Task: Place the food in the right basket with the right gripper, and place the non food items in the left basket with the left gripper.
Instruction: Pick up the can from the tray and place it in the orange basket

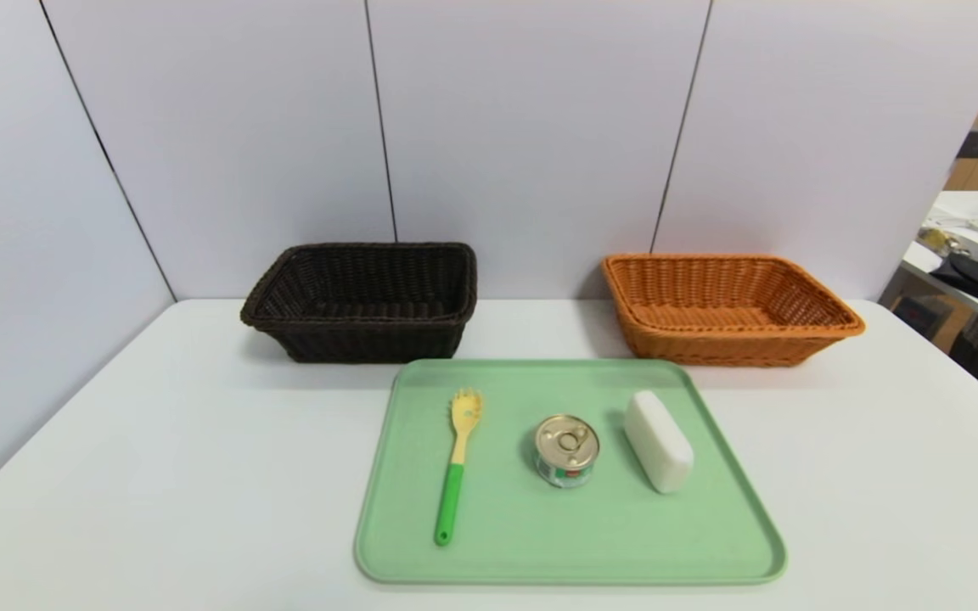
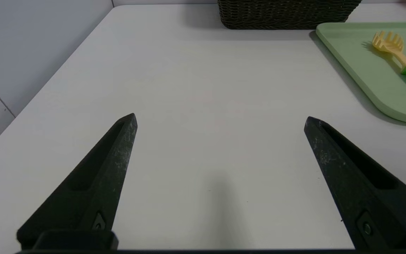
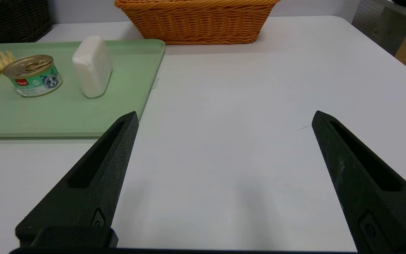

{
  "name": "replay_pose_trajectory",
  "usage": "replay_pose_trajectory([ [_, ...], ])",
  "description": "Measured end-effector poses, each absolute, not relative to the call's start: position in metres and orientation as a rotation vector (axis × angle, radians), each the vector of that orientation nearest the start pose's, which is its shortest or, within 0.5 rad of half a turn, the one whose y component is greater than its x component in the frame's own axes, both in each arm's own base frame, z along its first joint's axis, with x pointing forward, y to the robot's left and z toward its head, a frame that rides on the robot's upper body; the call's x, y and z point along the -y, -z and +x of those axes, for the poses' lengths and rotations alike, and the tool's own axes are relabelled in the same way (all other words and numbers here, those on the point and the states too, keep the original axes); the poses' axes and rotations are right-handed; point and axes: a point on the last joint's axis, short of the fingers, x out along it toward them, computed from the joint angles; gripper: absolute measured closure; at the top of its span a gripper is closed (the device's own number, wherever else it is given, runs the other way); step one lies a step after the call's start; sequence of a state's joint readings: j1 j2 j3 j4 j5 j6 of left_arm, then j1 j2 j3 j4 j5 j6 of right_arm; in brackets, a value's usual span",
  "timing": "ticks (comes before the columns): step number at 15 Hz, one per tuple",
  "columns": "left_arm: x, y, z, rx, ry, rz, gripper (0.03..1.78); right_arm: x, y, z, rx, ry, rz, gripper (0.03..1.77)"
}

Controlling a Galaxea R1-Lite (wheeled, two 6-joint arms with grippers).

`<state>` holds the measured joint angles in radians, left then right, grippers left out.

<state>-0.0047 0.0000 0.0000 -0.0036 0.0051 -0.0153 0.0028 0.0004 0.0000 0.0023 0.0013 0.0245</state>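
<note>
Sorting is at its outset: all three items lie on the green tray, none in a basket. Nearest, short of the tray and to its left, the left gripper (image 2: 220,121) stands wide and empty above the white table (image 2: 206,88). The right gripper (image 3: 226,118), likewise wide and empty, is over the table to the tray's right. On the tray (image 1: 574,556) itself, the pasta fork (image 1: 451,501) lies along the left side, the tin can (image 1: 567,450) stands upright near the middle, and the white block (image 1: 659,441) rests toward the right edge. Beyond the tray's far left corner is the dark brown wicker basket (image 1: 362,335); beyond its far right corner, the orange wicker basket (image 1: 727,344).

In my judgement, the next move calls for either the left gripper closing on the fork's thin handle or the right one straddling the can, taking care not to nudge the block.
</note>
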Motion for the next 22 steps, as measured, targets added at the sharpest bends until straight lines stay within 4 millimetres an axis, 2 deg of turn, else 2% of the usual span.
replay_pose_trajectory([
  [6,0.000,-0.076,-0.024,-0.018,0.014,-0.011,0.12,0.000,-0.077,-0.023,0.002,-0.005,0.016,0.10],
  [8,0.000,-0.083,-0.028,-0.034,0.029,-0.015,0.12,0.000,-0.092,-0.029,0.031,-0.019,0.016,0.10],
  [13,0.002,-0.129,-0.052,-0.084,0.119,-0.035,0.12,-0.002,-0.135,-0.046,0.023,-0.080,0.011,0.10],
  [15,0.002,-0.157,-0.055,-0.062,0.120,-0.038,0.12,-0.002,-0.158,-0.047,0.040,-0.083,0.010,0.10],
  [19,0.002,-0.208,-0.047,-0.052,0.106,-0.037,0.12,-0.002,-0.205,-0.042,0.054,-0.073,0.008,0.10],
  [22,0.002,-0.242,-0.028,-0.055,0.098,-0.036,0.12,-0.002,-0.236,-0.028,0.041,-0.071,0.008,0.10],
])
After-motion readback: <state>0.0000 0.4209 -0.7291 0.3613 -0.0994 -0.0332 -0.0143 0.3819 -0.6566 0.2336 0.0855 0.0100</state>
